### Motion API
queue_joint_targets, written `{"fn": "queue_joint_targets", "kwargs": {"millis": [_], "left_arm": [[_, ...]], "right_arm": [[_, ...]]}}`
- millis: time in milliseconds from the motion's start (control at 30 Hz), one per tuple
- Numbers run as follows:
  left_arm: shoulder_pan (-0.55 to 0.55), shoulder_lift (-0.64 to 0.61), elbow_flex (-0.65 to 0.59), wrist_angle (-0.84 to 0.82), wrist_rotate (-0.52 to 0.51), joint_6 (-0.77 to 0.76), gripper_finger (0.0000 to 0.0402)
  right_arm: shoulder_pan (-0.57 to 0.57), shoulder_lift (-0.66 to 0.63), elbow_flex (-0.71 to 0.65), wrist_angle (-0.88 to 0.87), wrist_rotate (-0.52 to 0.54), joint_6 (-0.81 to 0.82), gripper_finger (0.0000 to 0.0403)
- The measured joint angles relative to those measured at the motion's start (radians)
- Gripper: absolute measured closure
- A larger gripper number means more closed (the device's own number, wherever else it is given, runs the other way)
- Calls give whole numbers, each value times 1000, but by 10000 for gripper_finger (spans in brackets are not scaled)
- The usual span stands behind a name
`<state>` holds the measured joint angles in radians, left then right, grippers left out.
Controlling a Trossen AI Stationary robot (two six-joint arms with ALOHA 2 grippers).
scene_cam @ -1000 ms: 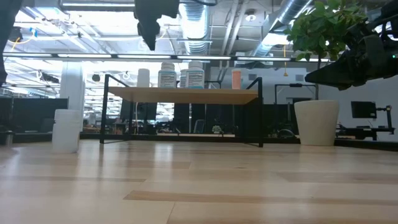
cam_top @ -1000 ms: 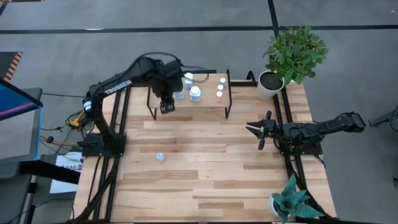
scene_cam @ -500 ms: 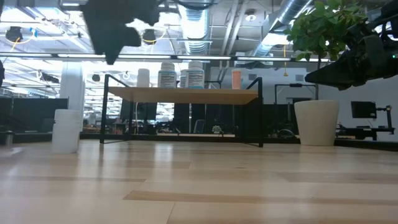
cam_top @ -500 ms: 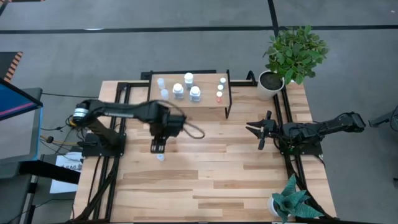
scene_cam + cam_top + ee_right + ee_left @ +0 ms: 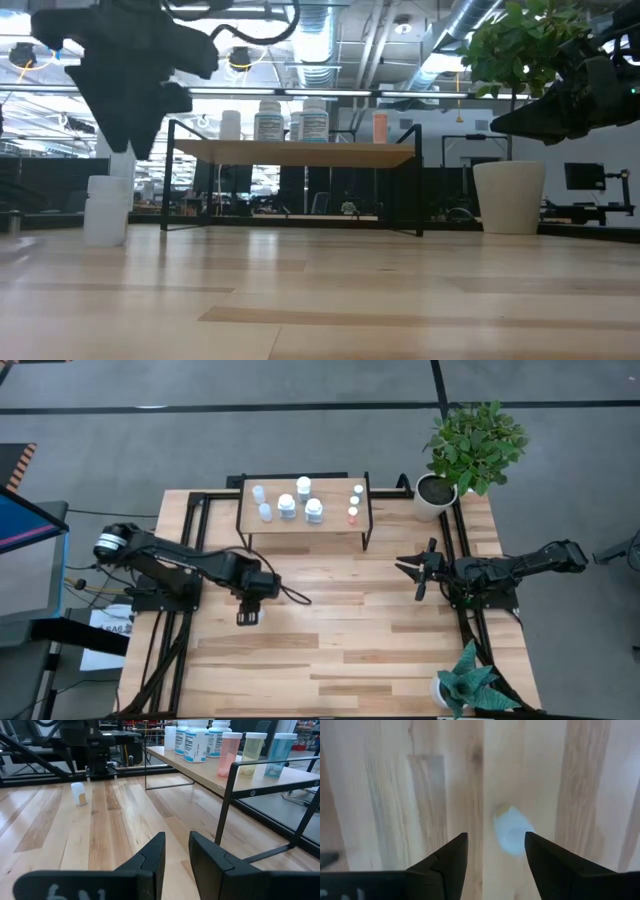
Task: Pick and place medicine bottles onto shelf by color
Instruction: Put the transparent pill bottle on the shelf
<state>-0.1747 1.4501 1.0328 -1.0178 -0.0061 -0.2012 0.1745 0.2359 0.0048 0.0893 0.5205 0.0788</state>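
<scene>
The left gripper (image 5: 246, 616) hangs with its dark fingers (image 5: 451, 860) spread apart directly above the small pale-blue medicine bottle (image 5: 512, 830), which stands on the plank table (image 5: 340, 650) well in front of the light-wood shelf on black metal legs (image 5: 335, 523). Judged: centre the bottle between the fingers, which sit slightly off to one side, then descend vertically before closing. The right gripper (image 5: 416, 570) waits, parted, right of the shelf. Labels on the shelf's white bottles (image 5: 195, 740) are unreadable.
</scene>
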Motion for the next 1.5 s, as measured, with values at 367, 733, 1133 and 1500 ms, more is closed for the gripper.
{"fn": "queue_joint_targets", "kwargs": {"millis": [367,733,1133,1500], "left_arm": [[-85,25,-7,36,-43,-80,219],[-126,25,-70,92,-54,-118,219],[-127,123,-68,140,-54,-71,219],[-112,113,-68,141,-27,-61,254]], "right_arm": [[0,0,0,0,0,0,294],[0,0,0,1,0,0,294],[0,6,0,2,0,0,294],[0,12,0,1,0,0,294]]}}
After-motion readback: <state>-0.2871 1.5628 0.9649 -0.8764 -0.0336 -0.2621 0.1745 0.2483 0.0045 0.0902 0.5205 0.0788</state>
